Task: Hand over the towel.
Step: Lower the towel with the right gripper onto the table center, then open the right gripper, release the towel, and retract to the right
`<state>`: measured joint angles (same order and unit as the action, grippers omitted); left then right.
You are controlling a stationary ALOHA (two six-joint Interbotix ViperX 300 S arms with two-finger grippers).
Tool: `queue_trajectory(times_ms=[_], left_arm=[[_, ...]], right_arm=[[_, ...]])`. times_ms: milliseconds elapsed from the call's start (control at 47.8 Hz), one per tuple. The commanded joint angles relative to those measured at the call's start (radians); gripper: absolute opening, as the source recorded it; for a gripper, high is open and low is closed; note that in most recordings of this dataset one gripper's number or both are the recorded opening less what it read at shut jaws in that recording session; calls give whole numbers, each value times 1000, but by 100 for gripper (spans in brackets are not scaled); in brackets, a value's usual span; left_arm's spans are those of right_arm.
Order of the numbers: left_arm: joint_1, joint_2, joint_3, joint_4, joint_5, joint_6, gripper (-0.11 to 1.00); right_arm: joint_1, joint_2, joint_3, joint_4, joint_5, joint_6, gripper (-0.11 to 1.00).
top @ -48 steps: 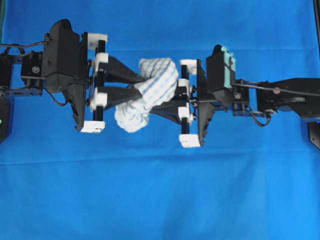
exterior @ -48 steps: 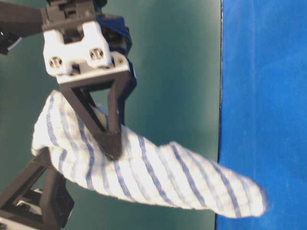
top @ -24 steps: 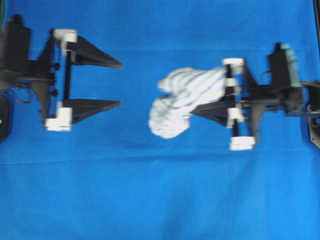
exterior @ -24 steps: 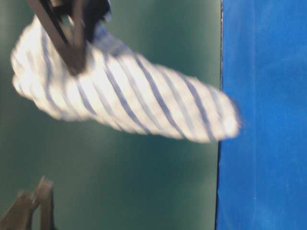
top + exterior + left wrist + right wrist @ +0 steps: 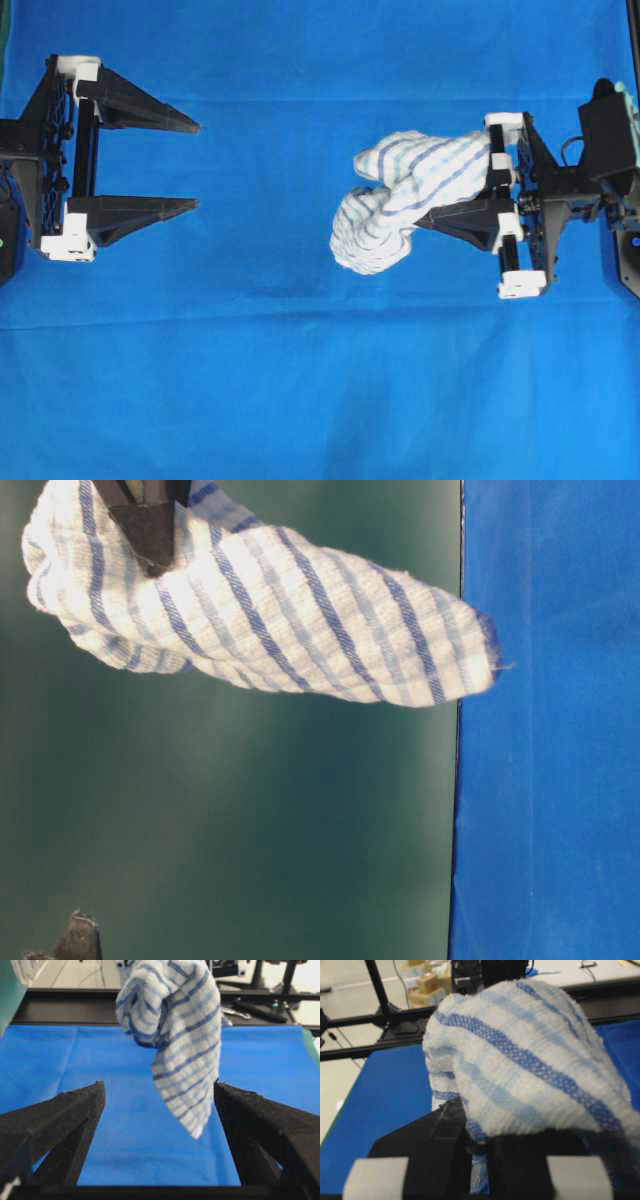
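Observation:
The towel (image 5: 400, 195), white with thin blue and grey stripes, hangs bunched in the air over the blue sheet (image 5: 300, 380). My right gripper (image 5: 425, 205) is shut on it, and the cloth drapes over and hides the upper finger. In the right wrist view the towel (image 5: 530, 1060) covers the closed fingers (image 5: 435, 1130). My left gripper (image 5: 197, 166) is wide open and empty at the far left, well apart from the towel. In the left wrist view the towel (image 5: 175, 1035) hangs ahead, beyond the open fingers (image 5: 75, 1115). The table-level view shows the towel (image 5: 270, 610) held at its top.
The blue sheet covers most of the table. A black frame rail (image 5: 75, 1005) and workshop clutter lie beyond the table's far edge. The tip of the left gripper's finger (image 5: 75, 942) shows at the bottom of the table-level view.
My left gripper has let go of the towel, opened wide and drawn back to the left. My right gripper has drawn back to the right, carrying the towel.

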<state>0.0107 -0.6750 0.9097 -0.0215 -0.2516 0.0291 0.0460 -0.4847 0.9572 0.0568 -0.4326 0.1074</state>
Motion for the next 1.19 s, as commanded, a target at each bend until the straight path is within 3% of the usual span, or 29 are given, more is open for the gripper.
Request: queue_trajectory(times_ms=[0, 188, 376, 523, 815, 1171], left_arm=[[-3, -5, -12, -2, -11, 0, 92], [-3, -3, -14, -2, -18, 2, 92], [-3, -2, -12, -2, -20, 2, 92], [-3, 0, -11, -2, -20, 2, 92], [-3, 3, -8, -2, -20, 3, 92], [-3, 5, -2, -2, -20, 3, 92]], right_arm=[[-14, 11, -35, 2, 8, 3, 6], [-78, 109, -138, 3, 215, 12, 7], [-149, 284, -282, -2, 463, 8, 6], [-169, 425, -360, -6, 588, -2, 6], [-169, 632, -376, -6, 611, -3, 6], [-169, 643, -377, -9, 600, -5, 7]])
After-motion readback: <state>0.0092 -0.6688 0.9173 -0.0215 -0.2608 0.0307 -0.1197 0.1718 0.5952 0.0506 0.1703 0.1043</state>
